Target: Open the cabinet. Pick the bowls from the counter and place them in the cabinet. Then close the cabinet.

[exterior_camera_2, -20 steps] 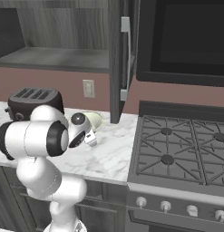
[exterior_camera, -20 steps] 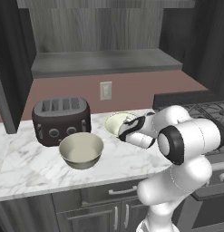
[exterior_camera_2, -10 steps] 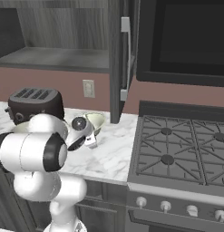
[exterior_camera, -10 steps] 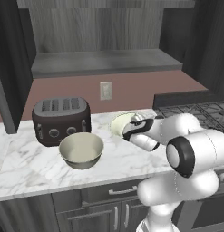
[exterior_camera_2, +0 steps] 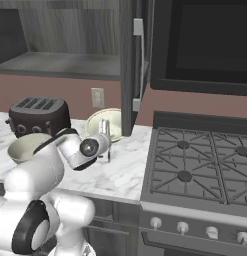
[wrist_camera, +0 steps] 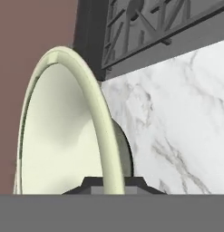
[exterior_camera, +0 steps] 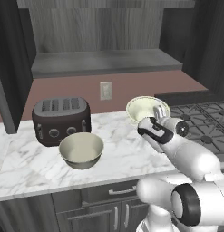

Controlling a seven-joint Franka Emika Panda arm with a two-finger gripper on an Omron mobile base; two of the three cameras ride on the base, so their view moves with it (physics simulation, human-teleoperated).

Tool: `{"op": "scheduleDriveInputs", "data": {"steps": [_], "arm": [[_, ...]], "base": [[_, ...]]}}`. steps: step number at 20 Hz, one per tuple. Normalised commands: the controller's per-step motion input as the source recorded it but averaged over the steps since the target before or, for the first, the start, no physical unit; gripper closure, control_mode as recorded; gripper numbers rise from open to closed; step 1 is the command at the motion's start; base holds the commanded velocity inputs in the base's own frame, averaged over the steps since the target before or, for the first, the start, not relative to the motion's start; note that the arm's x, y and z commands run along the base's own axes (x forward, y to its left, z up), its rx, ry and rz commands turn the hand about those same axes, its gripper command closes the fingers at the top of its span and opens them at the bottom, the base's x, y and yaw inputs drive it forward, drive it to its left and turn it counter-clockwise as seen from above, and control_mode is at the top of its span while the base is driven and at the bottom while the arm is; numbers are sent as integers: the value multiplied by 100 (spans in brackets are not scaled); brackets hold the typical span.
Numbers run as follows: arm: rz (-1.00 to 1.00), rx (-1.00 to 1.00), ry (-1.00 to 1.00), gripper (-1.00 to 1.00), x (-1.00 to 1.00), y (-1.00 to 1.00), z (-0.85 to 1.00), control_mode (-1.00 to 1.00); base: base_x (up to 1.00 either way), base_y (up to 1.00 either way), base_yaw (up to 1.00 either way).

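Larger bowl [exterior_camera: 145, 108] tilted above the counter [exterior_camera: 118, 154], rim pinched in the tool [exterior_camera: 160, 112].

Bench [exterior_camera: 22, 167]: white marble, grey veins, polished. Cabinet [exterior_camera: 104, 31]: dark grey wood grain, matt; handle [exterior_camera_2: 140, 60] brushed silver metal. Bowls [exterior_camera: 81, 149] [exterior_camera: 143, 108]: smooth, satin cream glaze inside. Toaster [exterior_camera: 61, 120]: dark, slightly glossy. Stove grates [exterior_camera_2: 195, 160]: matt black metal.

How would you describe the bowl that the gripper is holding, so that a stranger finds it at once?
Start at the white marble counter between the dark toaster and the gas stove. Near the stove end, the gripper pinches the rim of a large pale bowl. Unlike the smaller bowl resting flat by the toaster, it is tipped up.
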Motion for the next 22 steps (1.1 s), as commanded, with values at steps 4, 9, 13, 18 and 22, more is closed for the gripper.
{"op": "scheduleDriveInputs", "data": {"steps": [4, 9, 13, 18, 22], "arm": [[-34, 9, -3, 100, -63, 0, 59, -100], [-26, 10, 5, 100, -69, 0, 56, -100], [-14, 10, 10, 100, -58, 0, 51, -100], [-1, 3, 8, 100, -46, 0, 50, -100], [6, 0, 0, 100, -43, 0, 36, -100]], "base": [[0, 0, 0], [0, 0, 0], [0, 0, 0], [0, 0, 0], [0, 0, 0]]}}
